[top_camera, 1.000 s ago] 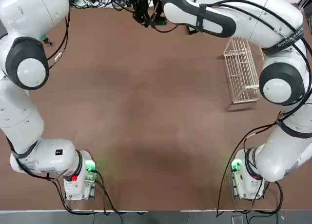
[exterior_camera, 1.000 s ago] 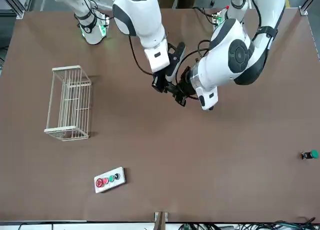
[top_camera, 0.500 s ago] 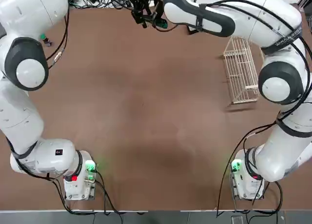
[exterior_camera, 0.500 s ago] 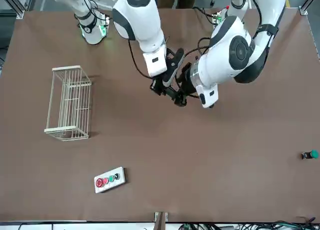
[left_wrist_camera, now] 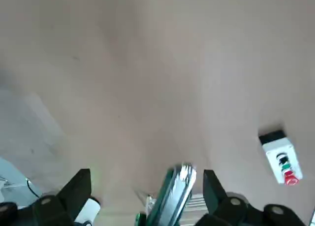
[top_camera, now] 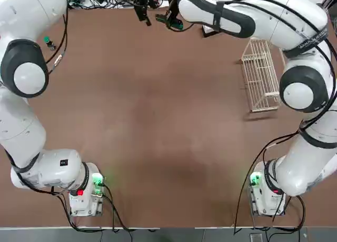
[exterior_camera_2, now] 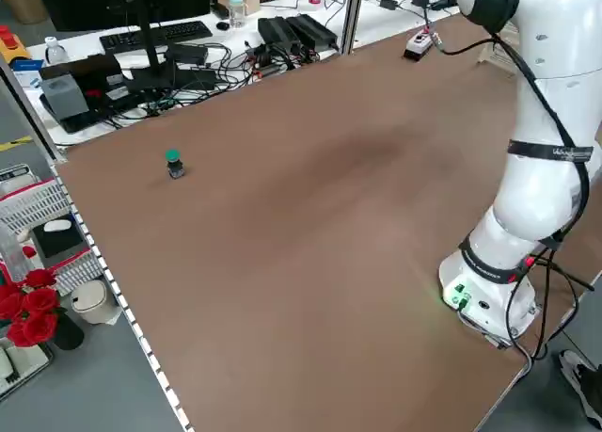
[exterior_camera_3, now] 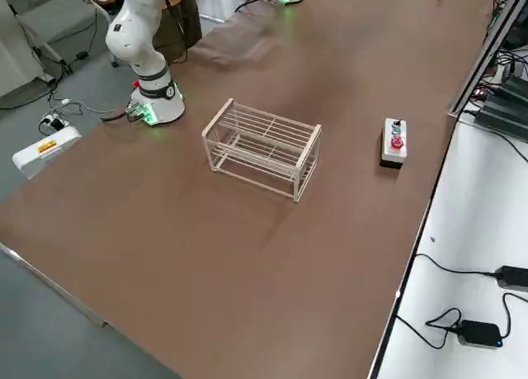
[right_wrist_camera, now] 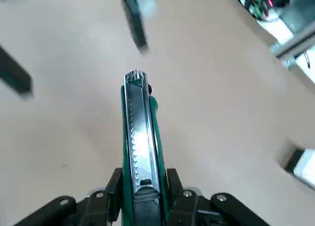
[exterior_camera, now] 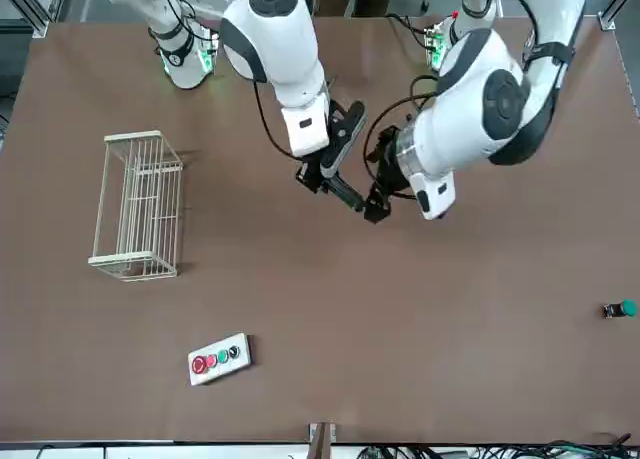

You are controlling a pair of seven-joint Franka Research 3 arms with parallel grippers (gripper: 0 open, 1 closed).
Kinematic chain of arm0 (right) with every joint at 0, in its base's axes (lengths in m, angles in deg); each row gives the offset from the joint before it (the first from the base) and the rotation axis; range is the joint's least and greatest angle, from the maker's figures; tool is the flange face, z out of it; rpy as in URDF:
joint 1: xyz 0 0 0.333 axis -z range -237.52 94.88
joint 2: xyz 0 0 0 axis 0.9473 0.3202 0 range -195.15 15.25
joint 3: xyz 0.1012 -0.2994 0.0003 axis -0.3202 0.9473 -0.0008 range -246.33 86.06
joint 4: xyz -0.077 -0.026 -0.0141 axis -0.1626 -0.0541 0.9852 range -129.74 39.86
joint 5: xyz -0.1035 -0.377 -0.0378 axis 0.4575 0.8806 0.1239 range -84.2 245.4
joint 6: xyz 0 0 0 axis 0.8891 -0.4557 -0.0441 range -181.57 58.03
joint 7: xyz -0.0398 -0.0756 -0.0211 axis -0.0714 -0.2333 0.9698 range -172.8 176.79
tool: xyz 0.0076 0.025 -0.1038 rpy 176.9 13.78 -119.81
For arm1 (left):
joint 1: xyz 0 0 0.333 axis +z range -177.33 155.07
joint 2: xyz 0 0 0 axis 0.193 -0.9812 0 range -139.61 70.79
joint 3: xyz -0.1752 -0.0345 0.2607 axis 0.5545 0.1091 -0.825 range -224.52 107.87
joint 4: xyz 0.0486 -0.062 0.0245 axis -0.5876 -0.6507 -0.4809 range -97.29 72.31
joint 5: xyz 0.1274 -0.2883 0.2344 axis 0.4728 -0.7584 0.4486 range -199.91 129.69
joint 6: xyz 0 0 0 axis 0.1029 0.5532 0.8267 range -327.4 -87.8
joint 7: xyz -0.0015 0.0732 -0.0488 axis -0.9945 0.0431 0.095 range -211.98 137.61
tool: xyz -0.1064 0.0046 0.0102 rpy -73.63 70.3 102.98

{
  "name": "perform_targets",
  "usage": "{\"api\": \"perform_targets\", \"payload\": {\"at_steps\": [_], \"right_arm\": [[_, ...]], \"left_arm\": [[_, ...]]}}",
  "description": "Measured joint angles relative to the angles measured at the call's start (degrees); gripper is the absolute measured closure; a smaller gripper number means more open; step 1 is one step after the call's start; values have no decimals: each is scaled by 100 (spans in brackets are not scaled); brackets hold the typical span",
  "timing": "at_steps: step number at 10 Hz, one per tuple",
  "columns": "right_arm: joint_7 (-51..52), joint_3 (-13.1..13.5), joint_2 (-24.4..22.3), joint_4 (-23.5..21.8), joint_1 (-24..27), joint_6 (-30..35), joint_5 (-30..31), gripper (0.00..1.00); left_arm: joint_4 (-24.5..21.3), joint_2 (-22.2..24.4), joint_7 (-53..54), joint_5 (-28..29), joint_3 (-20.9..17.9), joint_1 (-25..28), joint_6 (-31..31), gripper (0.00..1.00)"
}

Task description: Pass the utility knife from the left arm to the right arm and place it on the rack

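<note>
- Right gripper (exterior_camera: 322, 174) clamped on the knife (right_wrist_camera: 139, 137), held in the air over mid-table; blade end sticks out past the fingers.
- Left gripper (exterior_camera: 378, 201) just beside it at 3 o'clock in the front view, fingers (left_wrist_camera: 75, 192) spread, apparently clear of the knife.
- Rack (exterior_camera: 138, 206) well apart at 9 o'clock in the same view.
- Button box (exterior_camera: 219, 358) sits at 5 o'clock from the rack.
</note>
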Motion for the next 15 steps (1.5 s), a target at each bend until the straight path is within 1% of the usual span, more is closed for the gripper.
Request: {"api": "perform_targets", "payload": {"at_steps": [2,3,4,5,6,7,9,10,11,12,13,14,15], "right_arm": [[-628,0,-378,-103,296,551,-7,59],[-854,8,-697,-328,556,747,-84,59],[-958,53,-1072,-676,892,824,-323,59],[-985,251,-1495,-1108,1211,835,-666,59],[-991,633,-1929,-1574,1378,842,-998,59],[-999,1060,-2384,-2119,1455,844,-1212,59],[-1020,1868,-3225,-3274,1486,731,-1348,59],[-1023,2264,-3616,-3923,1489,445,-1367,59],[-1022,2651,-3957,-4586,1492,72,-1379,59],[-1013,3023,-4201,-5141,1494,-195,-1384,59],[-1003,3323,-4327,-5528,1495,-350,-1388,59],[-996,3550,-4365,-5836,1494,-573,-1391,59],[-886,3713,-4359,-6189,1494,-976,-1392,59]], "left_arm": [[19,70,701,0,3,587,381,0],[38,178,1196,0,2,928,504,0],[55,331,1699,2,-1,1265,624,0],[64,509,2195,45,-6,1600,716,0],[65,679,2747,230,-7,1877,786,0],[63,802,3254,481,-10,2039,836,0],[54,980,4188,799,-12,2234,947,0],[54,1079,5005,881,-14,2366,1133,0],[57,1211,5932,1097,-18,2460,1510,0],[54,1335,6748,1341,-18,2497,1895,0],[49,1416,7220,1438,-18,2504,2087,0],[39,1447,7460,1433,-19,2506,2110,0],[32,1447,7664,1337,-19,2527,2109,0]]}}
